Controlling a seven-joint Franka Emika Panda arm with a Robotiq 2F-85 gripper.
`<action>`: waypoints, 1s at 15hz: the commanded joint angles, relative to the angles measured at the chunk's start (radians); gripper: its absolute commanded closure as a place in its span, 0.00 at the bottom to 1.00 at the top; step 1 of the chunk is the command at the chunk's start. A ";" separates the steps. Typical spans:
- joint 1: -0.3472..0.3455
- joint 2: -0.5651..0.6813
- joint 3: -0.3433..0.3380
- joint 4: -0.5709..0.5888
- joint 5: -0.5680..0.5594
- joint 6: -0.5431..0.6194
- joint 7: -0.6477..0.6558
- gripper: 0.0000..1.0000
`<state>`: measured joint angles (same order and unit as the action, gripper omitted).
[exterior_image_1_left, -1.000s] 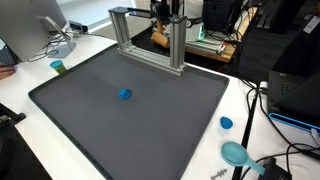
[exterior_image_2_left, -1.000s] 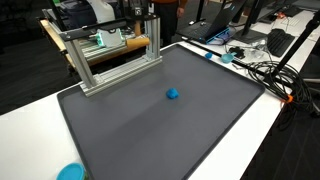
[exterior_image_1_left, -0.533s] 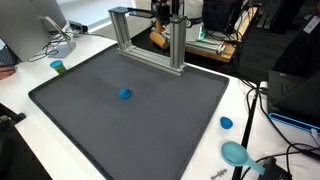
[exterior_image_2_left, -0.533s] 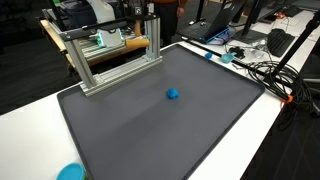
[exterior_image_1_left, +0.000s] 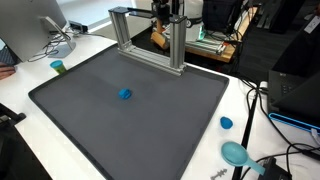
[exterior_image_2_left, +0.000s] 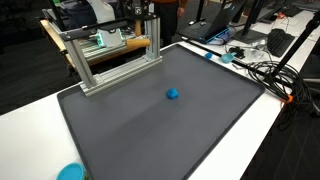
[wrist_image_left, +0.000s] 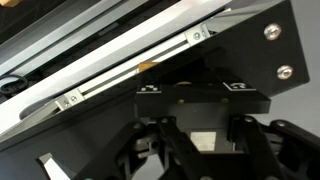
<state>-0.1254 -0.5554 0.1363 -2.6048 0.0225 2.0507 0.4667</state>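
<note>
From my station, the wrist view is nearly filled by the aluminium frame (wrist_image_left: 130, 75). 1 of its silver rails runs slantwise across the picture, with a dark slot along it and a black plate with 2 screws at its right end. The gripper (wrist_image_left: 205, 135) sits high above that rail, and its black body, linkages and fingertips show at the bottom of the view. The fingertips are in the picture, but I cannot see any contact with the rail. I read the jaws as about half open, and something most likely sits between them.

In both exterior views the aluminium frame (exterior_image_1_left: 178, 45) (exterior_image_2_left: 120, 72) stands upright on the far edge of the dark grey mat (exterior_image_1_left: 150, 130) (exterior_image_2_left: 150, 130), which covers most of the white desk (exterior_image_1_left: 240, 100) (exterior_image_2_left: 30, 120). The arm is largely lost in the clutter behind the frame, but I can pick out the gripper there.

A small blue piece (exterior_image_1_left: 125, 95) (exterior_image_2_left: 173, 95) lies alone near the middle of the mat, well apart from the frame. In an exterior view, 1 blue lump (exterior_image_1_left: 227, 124) rests on the bare desk just off the mat's right edge. A teal scoop (exterior_image_1_left: 236, 153) sits nearer the desk's front corner, and a blue-topped green cup (exterior_image_1_left: 58, 67) stands by the mat's far left corner. In an exterior view, a tangle of cables (exterior_image_2_left: 265, 72) lies along the desk's right edge.
</note>
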 joint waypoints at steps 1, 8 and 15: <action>0.007 -0.033 -0.007 -0.011 -0.011 0.008 0.021 0.78; 0.034 0.051 -0.090 0.118 0.044 0.160 -0.151 0.78; 0.076 0.366 -0.051 0.357 -0.092 0.250 -0.313 0.78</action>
<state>-0.0632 -0.3560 0.0700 -2.3918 0.0022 2.3073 0.1836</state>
